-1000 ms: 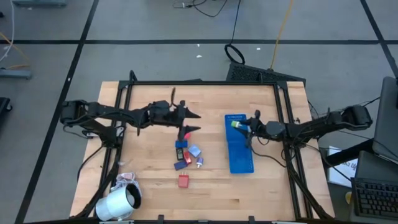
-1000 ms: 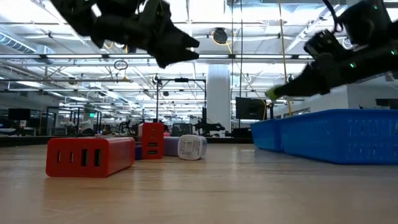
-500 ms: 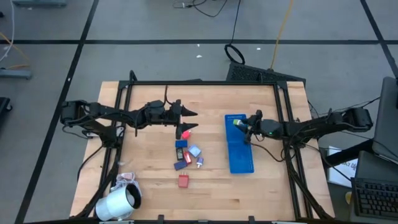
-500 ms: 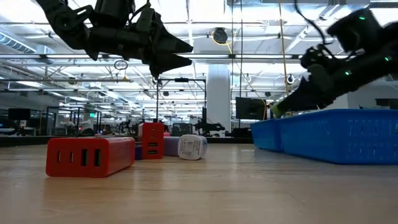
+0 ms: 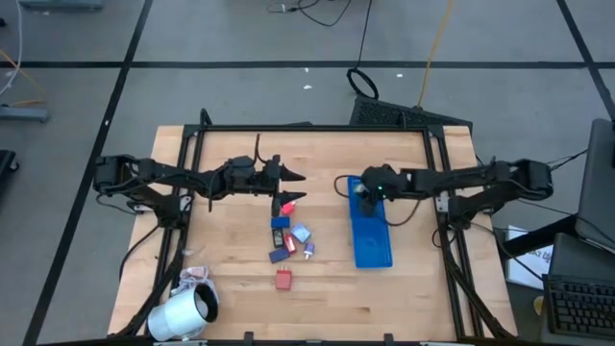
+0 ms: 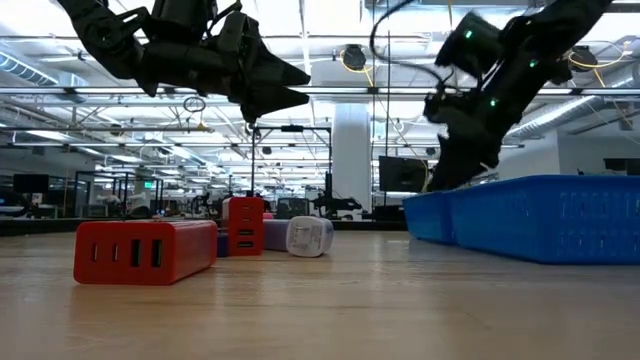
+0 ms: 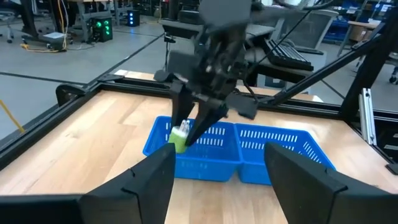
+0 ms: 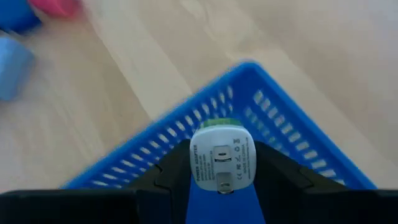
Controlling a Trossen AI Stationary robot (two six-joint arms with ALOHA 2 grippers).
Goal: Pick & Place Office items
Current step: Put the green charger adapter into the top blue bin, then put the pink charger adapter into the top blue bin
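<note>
The green-and-white block (image 8: 222, 160), long axis along the right gripper (image 8: 221, 180) fingers, points its white label face back toward the palm, pinched above the blue tray (image 5: 370, 235) far end; the left gripper (image 5: 293, 187) stands open, empty.

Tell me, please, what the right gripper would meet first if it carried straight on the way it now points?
Probably the long blue plastic tray: the right gripper, shut on a green-and-white plug block, points down over its corner; depth is unclear.
</note>
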